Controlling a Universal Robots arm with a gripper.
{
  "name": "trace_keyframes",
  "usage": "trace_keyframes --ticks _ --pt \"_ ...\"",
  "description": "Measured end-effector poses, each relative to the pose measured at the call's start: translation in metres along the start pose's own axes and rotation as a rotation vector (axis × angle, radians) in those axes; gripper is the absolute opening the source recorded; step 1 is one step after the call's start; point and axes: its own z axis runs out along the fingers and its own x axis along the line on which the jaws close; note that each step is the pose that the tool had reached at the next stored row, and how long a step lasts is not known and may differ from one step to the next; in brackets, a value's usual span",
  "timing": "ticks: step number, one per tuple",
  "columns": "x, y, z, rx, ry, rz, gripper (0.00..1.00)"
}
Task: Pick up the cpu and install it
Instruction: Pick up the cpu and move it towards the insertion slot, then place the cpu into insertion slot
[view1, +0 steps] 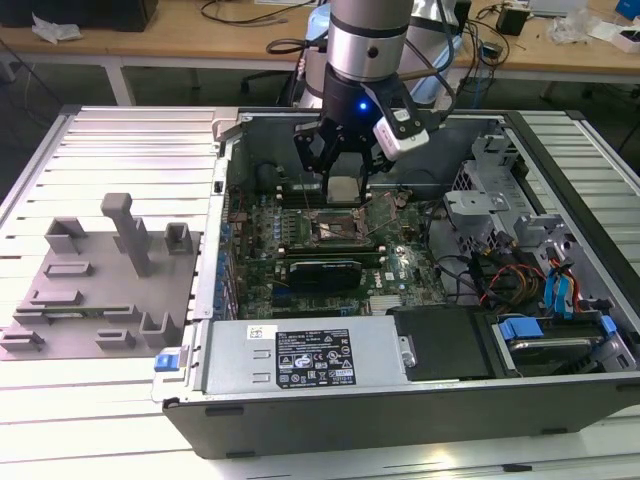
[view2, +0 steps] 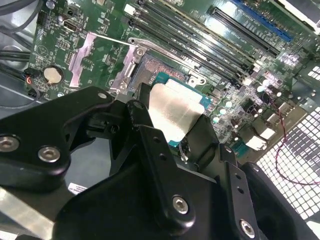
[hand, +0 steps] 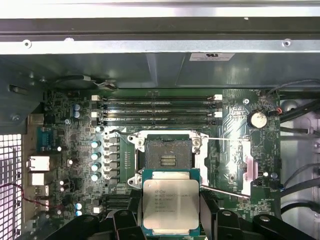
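Now gripper (view1: 345, 182) pinching cpu (hand: 171, 205) by two edges, hanging above mobo (hand: 70, 150) inside case (view1: 330, 405). Near open socket (hand: 167, 156), not yet seated. Load plate (hand: 244, 167) flipped aside. Risks: cpu seems offset from socket, could land askew; tilt or wrong rotation could damage socket. Notch alignment: can't tell.

Small square cpu (hand: 171, 204), pale silver top facing up, green edge showing, being held flat in the gripper (view1: 343, 187), hovering near the open socket (hand: 167, 155)
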Motion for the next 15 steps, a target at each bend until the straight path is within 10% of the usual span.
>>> trace_keyframes --ticks 15 --pt "0.0000 0.0000 0.0014 -0.0006 -0.0007 0.023 0.54"
